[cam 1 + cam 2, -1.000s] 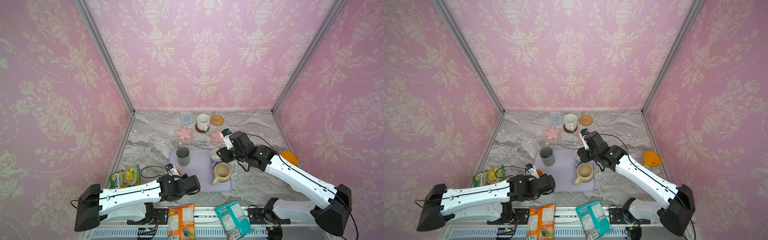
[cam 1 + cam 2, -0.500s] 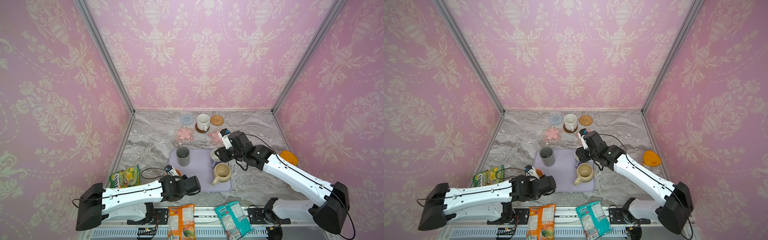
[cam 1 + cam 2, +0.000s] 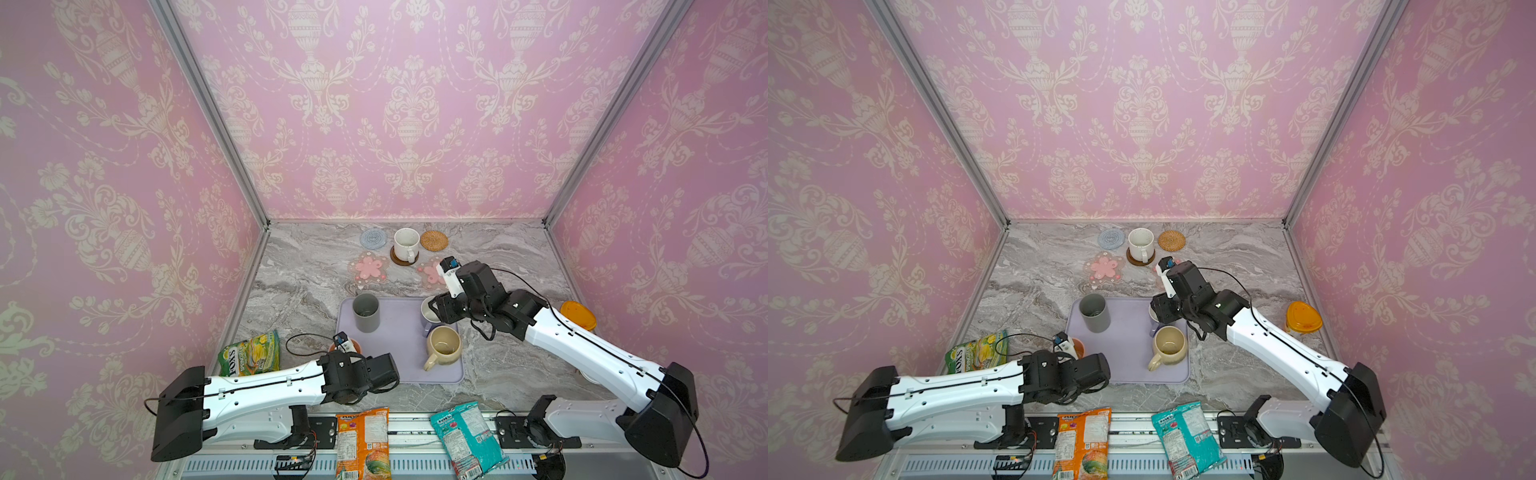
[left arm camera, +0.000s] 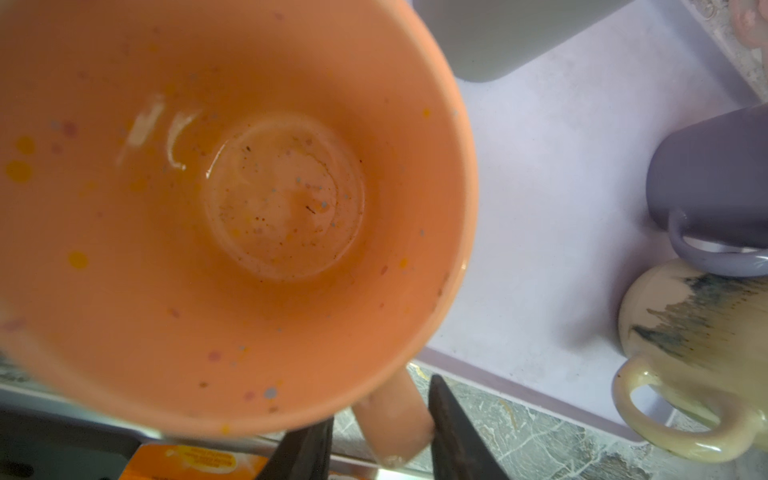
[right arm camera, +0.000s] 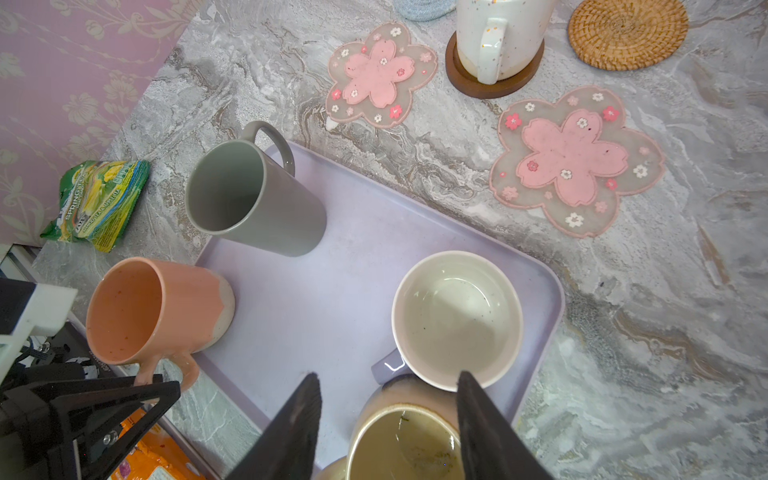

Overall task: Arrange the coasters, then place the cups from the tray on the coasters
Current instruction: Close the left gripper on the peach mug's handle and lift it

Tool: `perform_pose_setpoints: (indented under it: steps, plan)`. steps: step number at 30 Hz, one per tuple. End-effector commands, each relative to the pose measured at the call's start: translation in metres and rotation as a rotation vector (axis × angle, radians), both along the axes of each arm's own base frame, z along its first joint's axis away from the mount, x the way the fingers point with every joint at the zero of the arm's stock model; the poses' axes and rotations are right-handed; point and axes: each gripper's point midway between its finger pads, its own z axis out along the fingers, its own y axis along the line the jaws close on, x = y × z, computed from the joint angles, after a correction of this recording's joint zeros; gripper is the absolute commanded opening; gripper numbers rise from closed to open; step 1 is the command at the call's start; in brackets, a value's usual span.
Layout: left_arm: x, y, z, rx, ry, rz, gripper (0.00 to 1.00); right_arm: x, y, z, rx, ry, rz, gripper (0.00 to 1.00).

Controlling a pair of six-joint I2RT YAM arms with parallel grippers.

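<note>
The left gripper (image 4: 382, 397) has a finger on either side of the handle of the peach-orange cup (image 4: 249, 208). One finger touches the handle, but I cannot tell whether the other presses on it too. That cup fills the left wrist view, blurred at its edge, and in both top views the wrist hides nearly all of it. It sits at the corner of the tray (image 5: 332, 291).

The right gripper (image 5: 388, 373) is spread over the lavender cup (image 5: 457, 320), with one fingertip at the rim and the handle stub between the fingers. Directly beneath that gripper, the beige-yellow cup (image 5: 407, 444) is cut off by the frame.

Beyond the gripper lies a pink flower coaster (image 5: 577, 162). Further off, the white speckled cup (image 5: 498, 37), its top cropped, sits on the dark wooden coaster (image 5: 490, 85).
</note>
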Motion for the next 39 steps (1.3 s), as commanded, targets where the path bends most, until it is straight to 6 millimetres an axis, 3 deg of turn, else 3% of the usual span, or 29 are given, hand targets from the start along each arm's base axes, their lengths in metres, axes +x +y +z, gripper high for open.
perform_pose_setpoints:
  steps: [1,5,7,16,20,29,35,39]
  plan:
    - [-0.010,0.017,-0.001,0.106,0.052,-0.062,0.38,-0.001,0.000,-0.007,0.007,0.023,-0.006,0.54]
    - [-0.015,0.029,-0.004,0.178,0.081,-0.104,0.35,0.000,0.000,-0.007,0.006,0.022,-0.007,0.55]
    - [-0.014,0.024,0.005,0.179,0.076,-0.117,0.34,0.000,-0.001,-0.008,0.005,0.024,-0.009,0.55]
    - [-0.011,0.025,0.004,0.300,0.101,-0.167,0.33,-0.002,-0.001,-0.007,0.010,0.029,-0.009,0.55]
    - [-0.011,0.023,-0.001,0.335,0.110,-0.195,0.25,-0.002,-0.003,-0.008,0.003,0.029,-0.011,0.55]
    - [-0.007,0.004,0.003,0.296,0.071,-0.280,0.21,-0.003,-0.004,-0.005,0.006,0.027,-0.012,0.55]
    - [-0.001,-0.021,0.018,0.179,-0.009,-0.382,0.21,-0.005,-0.004,-0.003,0.012,0.028,-0.013,0.55]
    - [-0.004,-0.022,0.023,0.138,-0.030,-0.444,0.22,-0.005,-0.004,-0.002,0.017,0.031,-0.017,0.55]
